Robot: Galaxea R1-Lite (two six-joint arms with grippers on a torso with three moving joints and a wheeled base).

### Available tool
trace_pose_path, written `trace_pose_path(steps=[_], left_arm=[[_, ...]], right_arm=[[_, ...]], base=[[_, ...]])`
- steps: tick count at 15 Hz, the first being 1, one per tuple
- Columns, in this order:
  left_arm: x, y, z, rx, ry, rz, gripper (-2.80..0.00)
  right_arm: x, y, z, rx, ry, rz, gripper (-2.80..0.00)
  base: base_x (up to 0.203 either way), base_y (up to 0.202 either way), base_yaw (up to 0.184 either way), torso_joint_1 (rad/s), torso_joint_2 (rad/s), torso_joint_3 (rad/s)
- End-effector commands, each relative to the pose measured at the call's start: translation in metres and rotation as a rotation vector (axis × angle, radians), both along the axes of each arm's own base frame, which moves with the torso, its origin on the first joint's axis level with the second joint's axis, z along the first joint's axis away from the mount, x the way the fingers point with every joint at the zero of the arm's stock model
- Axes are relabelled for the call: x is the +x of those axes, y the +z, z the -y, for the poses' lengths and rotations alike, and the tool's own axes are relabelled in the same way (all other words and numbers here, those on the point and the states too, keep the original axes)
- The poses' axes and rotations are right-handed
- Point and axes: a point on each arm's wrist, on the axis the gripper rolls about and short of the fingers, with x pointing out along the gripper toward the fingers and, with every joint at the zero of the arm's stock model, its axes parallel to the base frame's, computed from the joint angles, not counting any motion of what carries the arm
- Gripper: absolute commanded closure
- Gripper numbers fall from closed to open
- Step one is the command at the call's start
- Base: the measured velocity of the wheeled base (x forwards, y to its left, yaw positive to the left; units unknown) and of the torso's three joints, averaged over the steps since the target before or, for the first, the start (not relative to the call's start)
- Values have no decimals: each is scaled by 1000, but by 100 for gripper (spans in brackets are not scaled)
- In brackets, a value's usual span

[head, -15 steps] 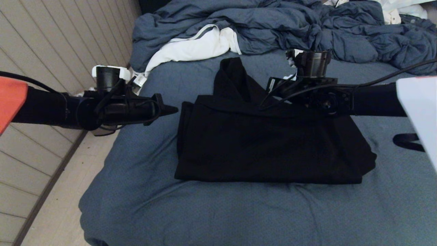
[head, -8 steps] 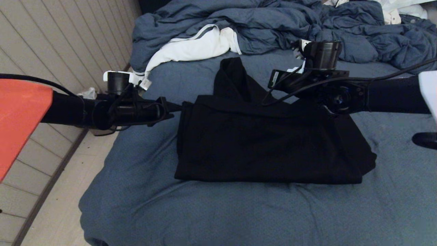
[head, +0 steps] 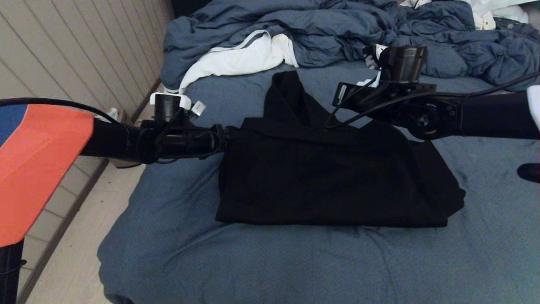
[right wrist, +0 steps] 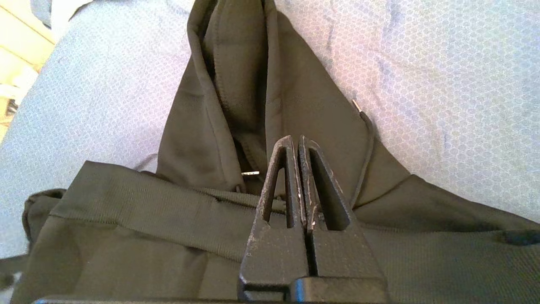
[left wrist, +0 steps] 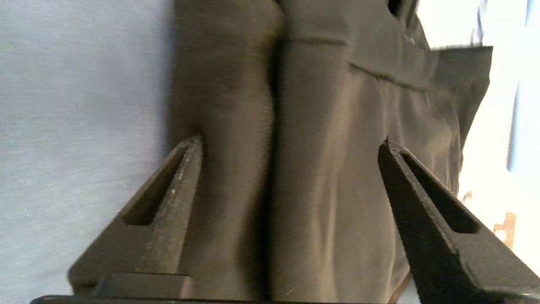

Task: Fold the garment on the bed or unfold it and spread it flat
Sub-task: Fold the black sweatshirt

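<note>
Slate-blue sheeted bed [head: 177, 253] carries the folded black hooded sweatshirt [head: 320, 181] at centre. Your left gripper [left wrist: 291, 145], fingers spread, straddles the stacked folds at its left edge; closing now may pinch only the upper layers and drag the fold apart. Your right gripper [right wrist: 298, 141], clenched and empty, hovers at the hood; its descent could snag the drawcord [right wrist: 366, 126].

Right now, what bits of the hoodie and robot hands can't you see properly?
- Head view: the left gripper tips melt into the black hoodie; too dark to separate.
- Head view: the right gripper fingers are hidden by its own wrist.
- Left wrist view: whether the open fingers touch the hoodie is unclear.
- Sleeves and zipper: folded under, hidden.
</note>
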Motion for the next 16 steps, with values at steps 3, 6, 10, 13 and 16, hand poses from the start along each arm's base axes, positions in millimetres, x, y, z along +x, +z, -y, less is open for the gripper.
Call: trace_pose_path(steps=[3, 6, 10, 13, 16], left_arm=[[2, -11, 12, 8, -25, -17, -280], [4, -19, 14, 38, -33, -7, -280], [2, -24, 13, 71, -33, 5, -280], [1, -28, 14, 102, -17, 16, -280], [-5, -36, 27, 169, 4, 38, 0]], right_arm=[[1, -1, -1, 1, -1, 0, 0], [1, -1, -1, 1, 4, 0, 0], [-1, 1, 0, 5, 19, 4, 0], [-1, 1, 1, 6, 18, 4, 0], [0, 2, 2, 6, 16, 5, 0]], base=[[0, 0, 0, 0, 0, 0], [0, 0, 0, 0, 0, 0], [0, 0, 0, 0, 0, 0], [0, 0, 0, 0, 0, 0], [0, 0, 0, 0, 0, 0]])
